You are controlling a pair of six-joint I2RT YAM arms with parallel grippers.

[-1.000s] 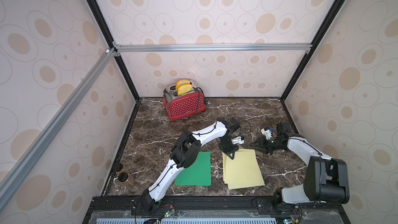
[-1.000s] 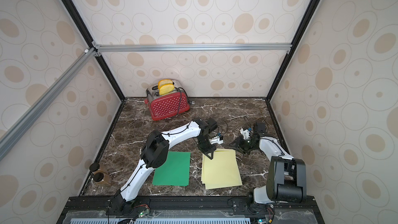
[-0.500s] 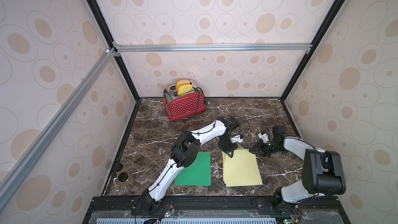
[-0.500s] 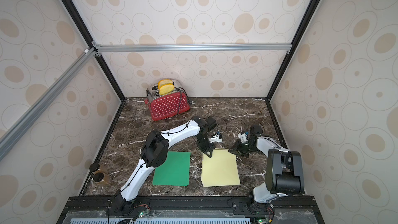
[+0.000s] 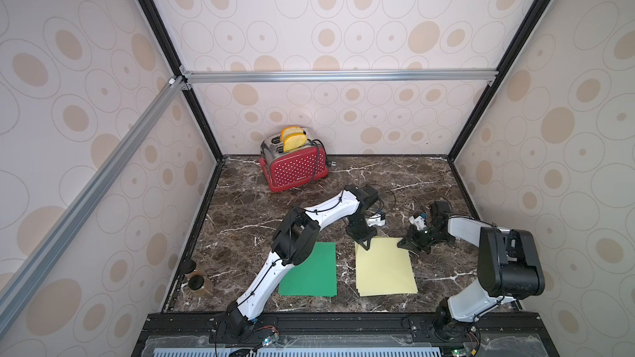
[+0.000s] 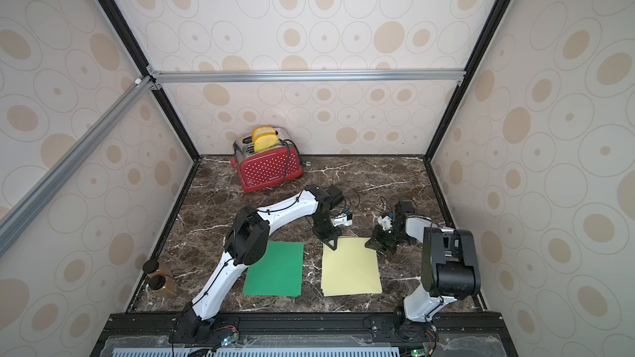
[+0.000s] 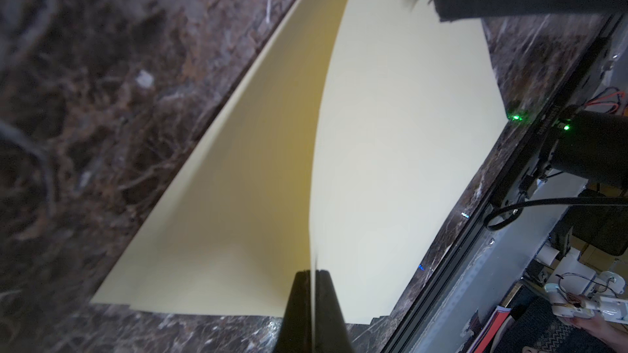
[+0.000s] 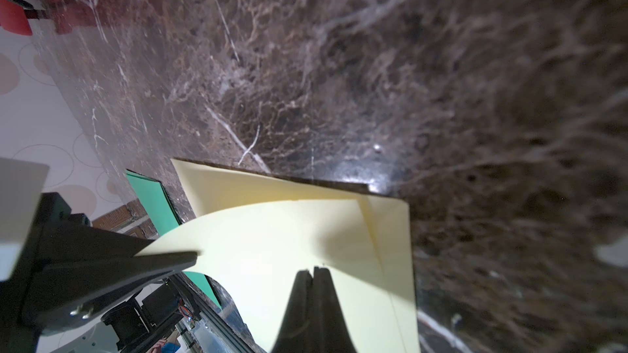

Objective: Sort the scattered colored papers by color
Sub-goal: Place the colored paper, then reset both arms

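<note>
Pinching raised cream sheet (image 7: 390, 130) in shut left gripper (image 7: 314, 273); holding right gripper (image 8: 313, 270) shut at its corner, grip unconfirmed. Seemingly nearing completion: cream stack (image 5: 385, 269) beneath, green stack (image 5: 309, 269) beside; laying sheet flat remaining.

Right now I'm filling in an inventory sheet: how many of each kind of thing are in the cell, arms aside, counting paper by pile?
Green pile: 1
Cream pile: 1
Toaster: 1
Toast slices: 2
Jars: 2
Total: 7
</note>
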